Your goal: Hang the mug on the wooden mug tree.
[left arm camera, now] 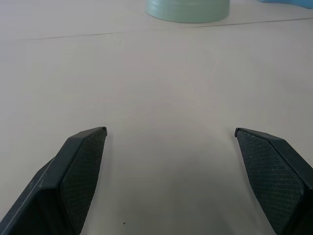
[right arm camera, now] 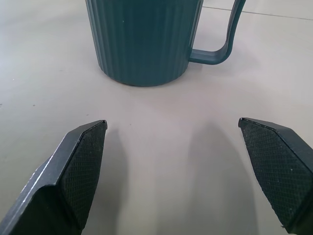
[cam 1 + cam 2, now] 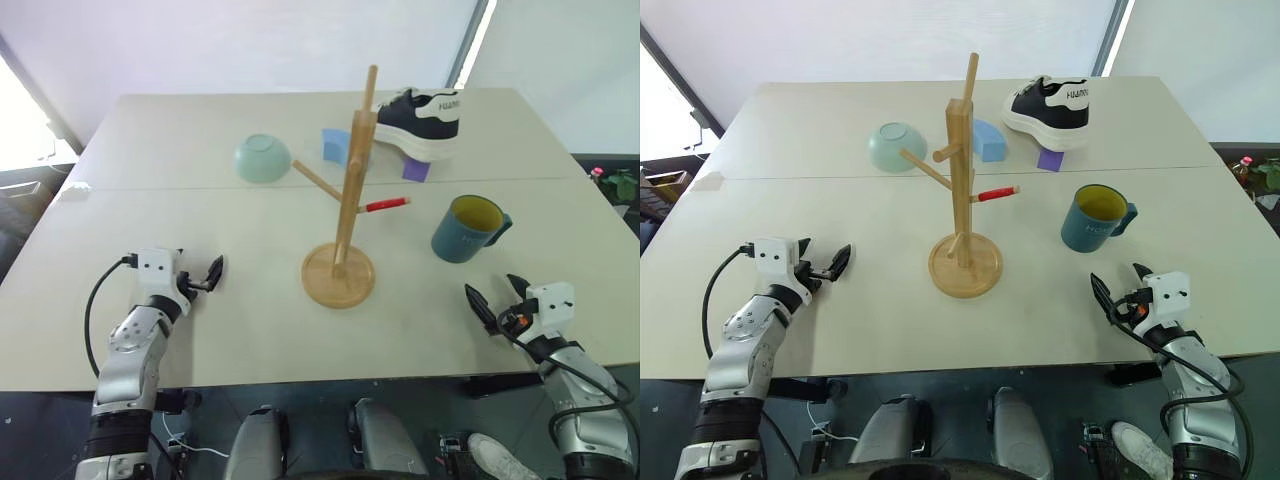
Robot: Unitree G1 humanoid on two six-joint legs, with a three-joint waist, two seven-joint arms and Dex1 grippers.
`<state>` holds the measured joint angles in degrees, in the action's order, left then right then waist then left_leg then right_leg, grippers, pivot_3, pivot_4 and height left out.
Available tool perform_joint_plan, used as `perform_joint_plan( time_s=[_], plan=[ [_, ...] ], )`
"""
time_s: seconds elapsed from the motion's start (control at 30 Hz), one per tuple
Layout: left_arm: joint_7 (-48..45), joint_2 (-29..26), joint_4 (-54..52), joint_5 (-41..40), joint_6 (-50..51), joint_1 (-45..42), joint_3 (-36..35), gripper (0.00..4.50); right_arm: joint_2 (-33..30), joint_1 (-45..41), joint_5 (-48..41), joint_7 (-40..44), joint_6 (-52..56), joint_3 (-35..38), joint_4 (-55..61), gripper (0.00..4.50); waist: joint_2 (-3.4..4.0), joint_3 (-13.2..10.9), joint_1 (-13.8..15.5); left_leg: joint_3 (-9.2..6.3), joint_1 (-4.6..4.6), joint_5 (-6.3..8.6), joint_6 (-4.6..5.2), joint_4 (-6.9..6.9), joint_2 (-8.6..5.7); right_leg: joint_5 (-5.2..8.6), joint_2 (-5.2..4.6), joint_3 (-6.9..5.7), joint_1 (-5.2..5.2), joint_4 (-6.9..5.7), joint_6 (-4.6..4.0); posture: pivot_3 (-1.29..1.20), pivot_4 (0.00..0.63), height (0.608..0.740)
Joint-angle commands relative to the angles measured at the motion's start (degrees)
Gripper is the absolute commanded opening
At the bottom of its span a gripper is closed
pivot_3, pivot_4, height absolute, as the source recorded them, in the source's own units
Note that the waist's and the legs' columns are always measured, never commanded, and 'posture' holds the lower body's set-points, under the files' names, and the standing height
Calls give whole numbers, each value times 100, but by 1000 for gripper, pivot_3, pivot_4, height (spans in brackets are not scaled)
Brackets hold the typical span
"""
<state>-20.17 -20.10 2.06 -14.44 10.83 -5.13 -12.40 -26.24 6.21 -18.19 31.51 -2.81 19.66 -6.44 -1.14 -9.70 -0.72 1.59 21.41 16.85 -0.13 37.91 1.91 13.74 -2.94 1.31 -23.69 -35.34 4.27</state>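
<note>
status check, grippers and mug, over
Left gripper and right gripper open, empty. Mug upright on table, ahead of right gripper. Mug tree unobstructed.

Both claws (image 3: 213, 272) (image 3: 495, 297) agape, level.

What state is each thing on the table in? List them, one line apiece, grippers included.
mug: upright on the table, empty, handle towards the robot's right, not hung.
wooden mug tree: upright on its round base, pegs bare.
pale green bowl: upside down.
sneaker: propped on a purple block.
left gripper: open, empty.
right gripper: open, empty, facing the mug.
</note>
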Motion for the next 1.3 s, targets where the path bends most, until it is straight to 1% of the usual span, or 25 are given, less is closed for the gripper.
perform_joint_plan(
  time_s=[0.03, 0.33, 0.5, 0.63, 0.77, 0.87, 0.93, 1.07, 1.17, 1.3],
  plan=[
    [-33, -59, -161, -16, 41, 11, -23, 4500, -23, 3, 34, -20, -28, 10, 79, 4467, 0, 0, 0, 0, 0, 0, 0, 0, 0, 0, 0, 0, 0, 0, 0, 0, 150, 740],
    [-224, -21, -64, -95, -9, -105, 6, 4500, 47, -116, 16, -84, -94, 7, 26, 4467, 0, 0, 1, 0, 1, 0, 0, 0, 0, 0, -2, 1, -1, 1, 0, 0, 150, 740],
    [-525, -59, -141, -139, -26, -96, 132, 4500, 98, -128, 22, -160, -62, -6, 35, 4467, 0, 0, 1, 0, 3, 0, 0, 0, -1, 0, -3, 0, -1, 2, 0, 0, 150, 740],
    [-790, -54, -386, -270, -55, 53, 177, 4500, 95, -178, 74, -221, -61, -27, -15, 4467, 0, 0, -3, 0, 3, 0, 0, 0, -1, 0, -5, 1, -2, 2, 0, 0, 150, 740],
    [-1307, -113, -788, -489, -64, 310, 353, 4500, 33, -222, 76, -274, 16, 29, -54, 4467, 0, 0, -8, 1, 5, 0, -1, 0, -1, 0, -11, 3, -5, 4, -1, 0, 150, 740],
    [-1848, -302, -1075, -585, -28, 535, 598, 4500, 19, -246, 219, -533, -167, 178, -141, 4467, 2, 0, -4, 3, 8, 0, -1, -6, -2, 0, -20, 2, -10, 4, -2, 0, 150, 740],
    [-2356, -491, -1351, -785, 26, 702, 795, 4500, -3, -311, 232, -639, -328, 293, -298, 4467, 2, 0, -5, 5, 10, 0, -1, -9, -6, 1, -27, 2, -14, 6, -2, 0, 150, 740],
    [-3007, -814, -1773, -1038, 151, 833, 1105, 4500, -105, -623, 313, -816, -511, 384, -632, 4467, 6, -2, -7, 12, 23, 1, -1, -13, -10, 1, -38, 4, -27, 16, -3, 0, 150, 740],
    [-3272, -995, -2020, -1122, 322, 788, 1333, 4500, -231, -962, 358, -815, -723, 400, -998, 4467, 14, 0, -9, 20, 40, 0, -1, -13, -11, 0, -45, 2, -48, 15, -4, 0, 150, 740],
    [-3315, -1035, -2147, -1114, 435, 660, 1464, 4500, -388, -1269, 310, -767, -700, 392, -1269, 4467, 15, 0, -7, 19, 58, -1, 1, -13, -13, 0, -35, -3, -64, 13, -3, 0, 150, 740]
  ],
)
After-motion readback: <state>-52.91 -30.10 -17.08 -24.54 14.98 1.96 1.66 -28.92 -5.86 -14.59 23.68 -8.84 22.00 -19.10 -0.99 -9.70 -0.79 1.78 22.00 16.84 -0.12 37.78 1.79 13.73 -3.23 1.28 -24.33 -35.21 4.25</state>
